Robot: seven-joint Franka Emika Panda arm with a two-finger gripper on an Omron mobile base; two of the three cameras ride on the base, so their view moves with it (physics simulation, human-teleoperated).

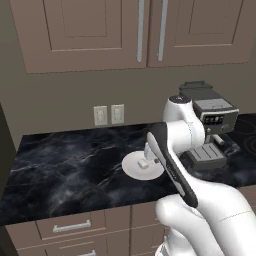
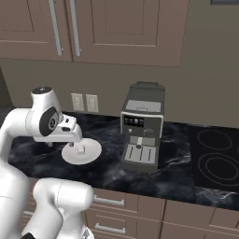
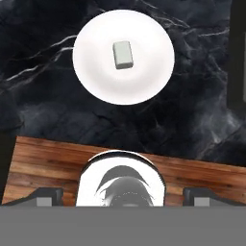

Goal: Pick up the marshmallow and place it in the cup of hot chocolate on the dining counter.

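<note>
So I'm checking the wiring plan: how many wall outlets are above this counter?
2. The left outlet and the right outlet sit side by side on the wall behind the plate. Others may hide behind the coffee machine.

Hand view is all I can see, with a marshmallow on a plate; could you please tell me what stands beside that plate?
Observer: A coffee machine stands on the counter to the right of the plate, apart from it.
Operator: Thank you. What lies beyond the machine?
Observer: A black cooktop with two ring burners.
Operator: And behind the plate?
Observer: A wall with two outlets, under closed cabinets.
</note>
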